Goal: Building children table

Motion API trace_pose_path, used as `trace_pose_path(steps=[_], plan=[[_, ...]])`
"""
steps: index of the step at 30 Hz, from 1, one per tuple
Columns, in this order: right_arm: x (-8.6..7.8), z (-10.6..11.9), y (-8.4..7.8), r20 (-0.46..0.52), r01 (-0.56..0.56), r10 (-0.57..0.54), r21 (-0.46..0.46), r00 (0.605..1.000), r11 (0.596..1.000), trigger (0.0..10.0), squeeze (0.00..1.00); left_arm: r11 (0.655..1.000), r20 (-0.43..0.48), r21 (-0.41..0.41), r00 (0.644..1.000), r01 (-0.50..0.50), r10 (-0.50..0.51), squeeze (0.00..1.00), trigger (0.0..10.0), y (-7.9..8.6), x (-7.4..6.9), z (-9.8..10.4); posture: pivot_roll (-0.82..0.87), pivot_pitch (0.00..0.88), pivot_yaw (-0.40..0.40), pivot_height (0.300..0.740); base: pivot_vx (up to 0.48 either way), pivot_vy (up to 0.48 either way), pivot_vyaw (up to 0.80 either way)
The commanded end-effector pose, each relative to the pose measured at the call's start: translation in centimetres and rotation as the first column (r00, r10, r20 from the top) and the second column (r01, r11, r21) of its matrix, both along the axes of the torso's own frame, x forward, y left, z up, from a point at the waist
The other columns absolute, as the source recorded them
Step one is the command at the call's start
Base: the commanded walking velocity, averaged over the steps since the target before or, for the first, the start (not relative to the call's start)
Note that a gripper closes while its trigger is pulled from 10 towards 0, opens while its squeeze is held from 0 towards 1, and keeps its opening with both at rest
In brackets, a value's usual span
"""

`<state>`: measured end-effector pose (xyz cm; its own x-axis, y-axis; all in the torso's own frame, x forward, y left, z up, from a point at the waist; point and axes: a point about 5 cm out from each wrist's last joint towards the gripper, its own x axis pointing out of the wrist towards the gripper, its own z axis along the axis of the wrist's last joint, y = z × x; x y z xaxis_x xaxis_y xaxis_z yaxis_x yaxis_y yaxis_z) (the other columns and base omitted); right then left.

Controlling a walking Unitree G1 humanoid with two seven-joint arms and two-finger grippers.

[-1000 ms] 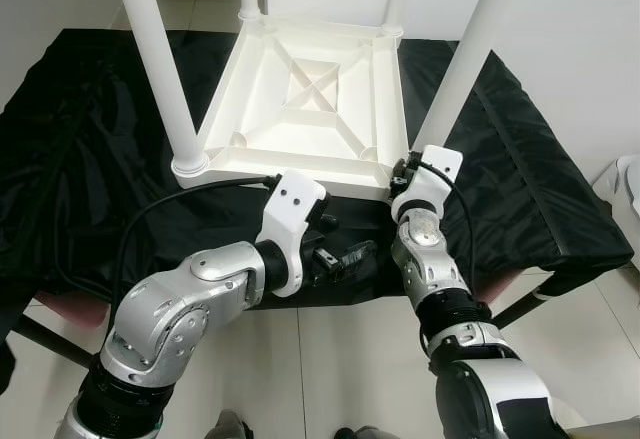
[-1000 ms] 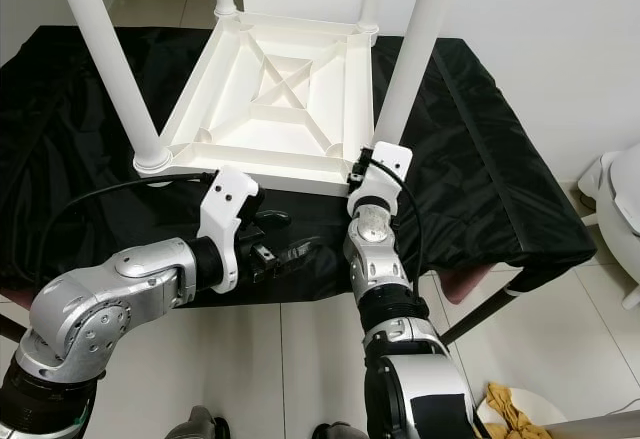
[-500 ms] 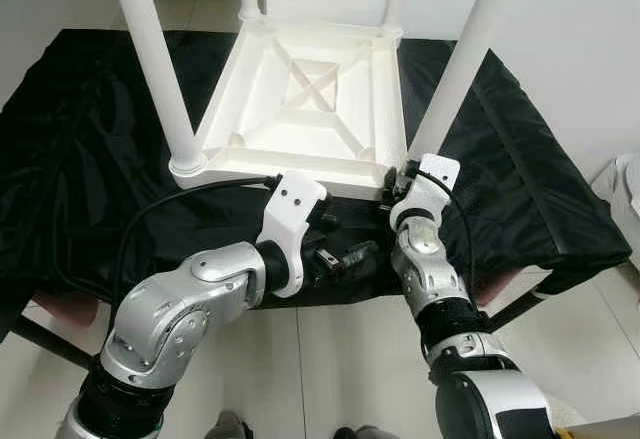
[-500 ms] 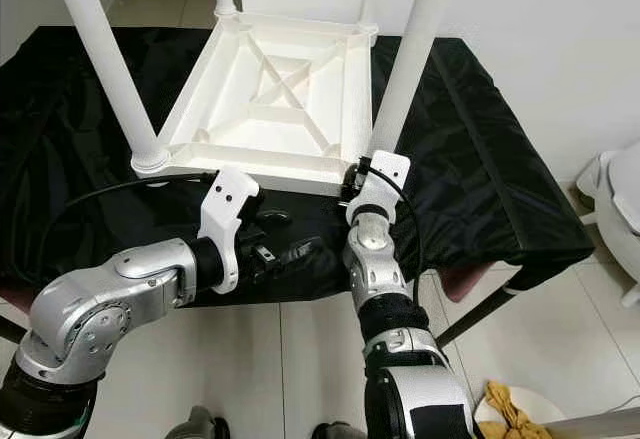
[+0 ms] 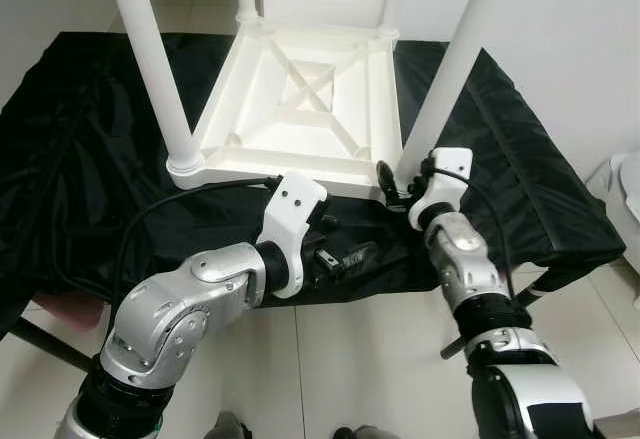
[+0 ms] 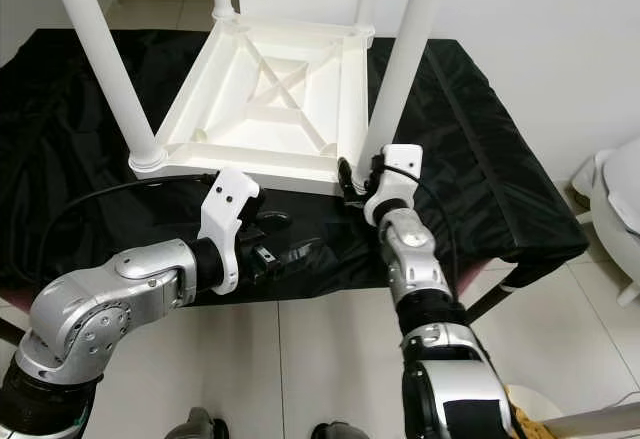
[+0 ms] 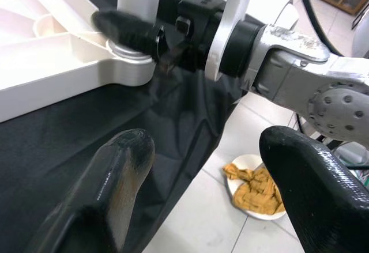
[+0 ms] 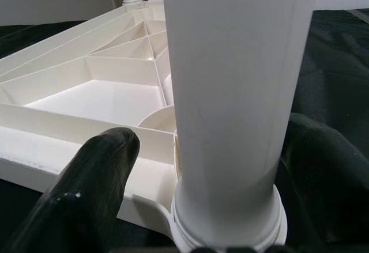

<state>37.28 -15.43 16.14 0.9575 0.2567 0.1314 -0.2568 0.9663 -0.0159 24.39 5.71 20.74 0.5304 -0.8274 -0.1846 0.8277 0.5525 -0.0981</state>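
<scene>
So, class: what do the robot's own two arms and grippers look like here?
Both arms are jointed silver metal with black bands. White wrist housings carry black cables. The left gripper and the right gripper each have two long, rounded black fingers.

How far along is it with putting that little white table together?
All four legs look to stand in the upturned tabletop. The right gripper has its fingers around the base of the near right leg, perhaps seating it. The left gripper waits open. Turning the table upright remains.
</scene>
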Motion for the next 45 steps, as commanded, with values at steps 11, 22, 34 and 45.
trace_pose_path(steps=[11, 22, 34, 45], plan=[[0.5, 0.3, -2.7, -0.078, -0.247, 0.238, -0.151, 0.968, 0.957, 10.0, 0.0, 0.999, -0.002, 0.001, 0.999, 0.051, -0.051, 0.0, 10.0, -0.1, -0.2, 0.1, 0.03, 0.083, -0.013, 0.74, 0.0, 0.0, 0.0], [1.0, 0.3, -3.1, -0.143, -0.297, 0.273, -0.188, 0.951, 0.936, 10.0, 0.0, 0.999, 0.005, 0.012, 0.999, 0.05, -0.05, 0.0, 10.0, 0.1, -0.1, 0.3, 0.04, 0.088, 0.002, 0.74, 0.0, 0.0, 0.0], [1.2, 0.2, -3.4, -0.167, -0.307, 0.279, -0.17, 0.946, 0.937, 0.0, 0.0, 0.998, 0.001, 0.013, 0.999, 0.054, -0.054, 0.0, 10.0, 0.1, -0.3, 0.3, 0.04, 0.098, 0.001, 0.74, 0.0, 0.0, 0.0], [1.0, -0.6, -3.6, -0.182, -0.269, 0.241, -0.149, 0.953, 0.952, 0.0, 0.0, 0.999, -0.006, 0.012, 0.999, 0.049, -0.049, 0.0, 10.0, 0.2, -0.5, 0.2, 0.04, 0.105, -0.002, 0.74, 0.0, 0.0, 0.0]])
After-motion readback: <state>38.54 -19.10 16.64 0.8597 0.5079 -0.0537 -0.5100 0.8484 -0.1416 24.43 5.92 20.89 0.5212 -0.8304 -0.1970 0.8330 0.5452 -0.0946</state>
